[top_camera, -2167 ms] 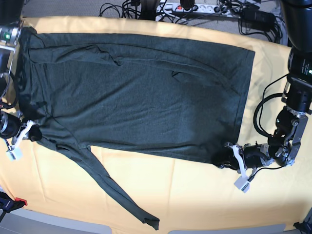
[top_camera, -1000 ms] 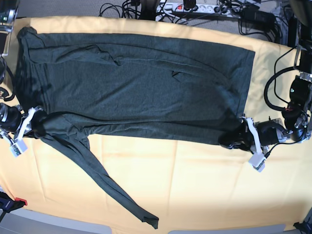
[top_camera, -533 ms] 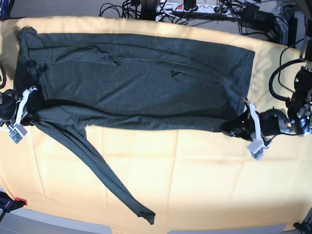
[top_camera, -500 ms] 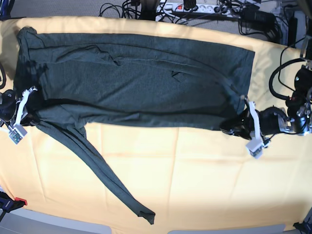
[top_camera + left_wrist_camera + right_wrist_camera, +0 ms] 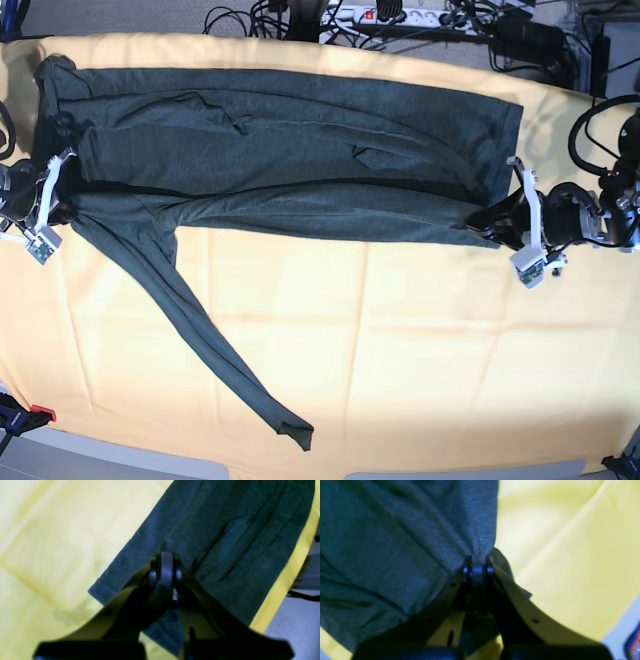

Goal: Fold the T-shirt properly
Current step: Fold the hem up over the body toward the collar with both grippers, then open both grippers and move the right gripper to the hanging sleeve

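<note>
The dark grey-green T-shirt (image 5: 290, 140) lies spread lengthwise across the pale yellow tablecloth (image 5: 420, 350). Its near edge is lifted and drawn over the body. One long sleeve (image 5: 190, 320) trails diagonally toward the front edge. My left gripper (image 5: 500, 220) at the right is shut on the hem corner; in the left wrist view the gripper (image 5: 166, 565) pinches the shirt (image 5: 225, 530). My right gripper (image 5: 62, 200) at the left is shut on the shoulder end; in the right wrist view the gripper (image 5: 477, 560) pinches bunched shirt fabric (image 5: 395, 542).
A power strip and tangled cables (image 5: 400, 15) lie beyond the table's far edge. A red clamp (image 5: 40, 412) sits at the front left corner. Bare yellow cloth (image 5: 50, 530) fills the front half of the table, and also shows in the right wrist view (image 5: 570, 542).
Both grippers have carried the shirt's near edge up and toward the far side, narrowing the visible body. The loose sleeve has been dragged along and its cuff has shifted slightly.
</note>
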Available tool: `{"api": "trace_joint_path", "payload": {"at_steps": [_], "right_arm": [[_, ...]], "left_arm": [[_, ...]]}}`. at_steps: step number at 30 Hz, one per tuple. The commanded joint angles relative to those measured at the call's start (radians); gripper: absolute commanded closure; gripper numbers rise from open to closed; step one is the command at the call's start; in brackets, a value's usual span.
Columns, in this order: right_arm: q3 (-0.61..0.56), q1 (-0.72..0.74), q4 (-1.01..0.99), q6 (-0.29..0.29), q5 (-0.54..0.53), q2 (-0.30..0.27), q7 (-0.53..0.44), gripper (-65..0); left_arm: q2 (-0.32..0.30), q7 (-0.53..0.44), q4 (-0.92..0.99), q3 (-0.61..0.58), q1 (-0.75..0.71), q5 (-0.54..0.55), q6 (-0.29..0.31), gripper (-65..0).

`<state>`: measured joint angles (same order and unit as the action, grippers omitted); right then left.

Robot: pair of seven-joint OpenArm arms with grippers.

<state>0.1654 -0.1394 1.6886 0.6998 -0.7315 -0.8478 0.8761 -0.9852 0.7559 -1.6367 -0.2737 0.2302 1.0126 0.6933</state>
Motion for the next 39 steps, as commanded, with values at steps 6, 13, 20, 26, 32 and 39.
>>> {"api": "trace_joint_path", "payload": {"at_steps": [6, 13, 20, 26, 32, 39], "right_arm": [[0.012, 0.001, 0.010, -0.002, -0.023, -0.074, 0.007, 0.0], [0.012, -0.002, 0.010, -0.002, -0.031, -0.080, 0.068, 0.0], [0.012, -0.002, 0.010, -0.002, -0.030, -0.080, 0.107, 0.0], [0.011, -0.006, 0.010, -0.002, -0.030, -0.080, 0.132, 0.0], [0.011, -0.061, 0.010, -0.002, 0.010, -0.080, 0.131, 0.0], [0.011, -0.063, 0.010, -0.002, 0.000, -0.080, 0.130, 0.0]], "left_arm": [[-0.073, -0.018, -0.012, 0.014, 0.013, 0.016, 0.005, 0.0], [-0.081, 0.068, -0.012, 0.014, 0.008, 0.099, 0.005, 0.0], [-0.082, 0.266, -0.012, 0.014, 0.008, 0.203, 0.005, 0.0], [-0.081, 0.283, -0.012, 0.014, 0.008, 0.205, 0.005, 0.0], [-0.081, 0.285, -0.012, 0.014, -0.002, 0.214, 0.005, 0.0], [-0.081, 0.288, -0.011, 0.014, -0.003, 0.227, 0.005, 0.0]]}}
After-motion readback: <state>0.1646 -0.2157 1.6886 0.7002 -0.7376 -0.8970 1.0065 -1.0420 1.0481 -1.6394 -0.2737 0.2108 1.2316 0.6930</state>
